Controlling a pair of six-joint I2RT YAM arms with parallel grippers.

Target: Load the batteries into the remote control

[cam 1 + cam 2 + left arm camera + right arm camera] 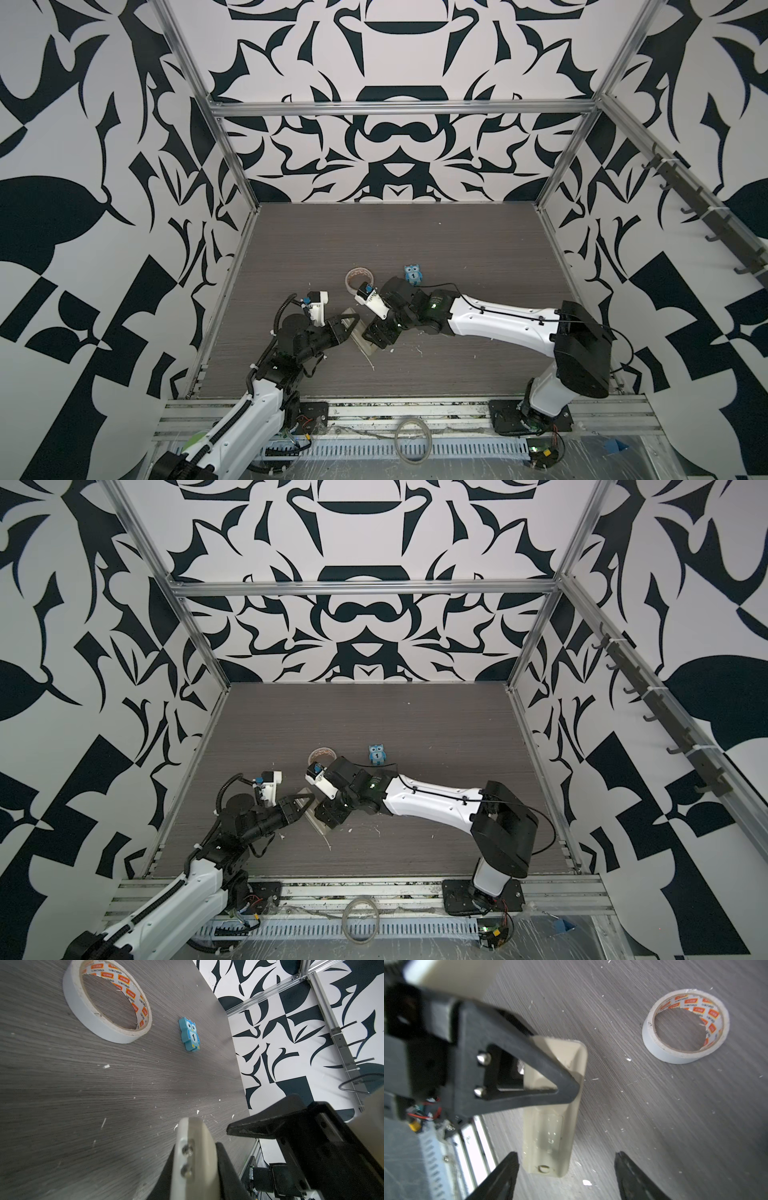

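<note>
The left pincer (195,1147) pinches the remote (550,1132) across its thickness. The right pincer (565,1154) stands spread, the remote's free end between its tips.

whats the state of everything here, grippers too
remote control: clamped in the left gripper, pale back side showing
left gripper: shut on the remote control
right gripper: open, jaws apart either side of the remote's end
tape roll: lying flat on the table, untouched
blue owl: lying face up, untouched
batteries: none in view
</note>
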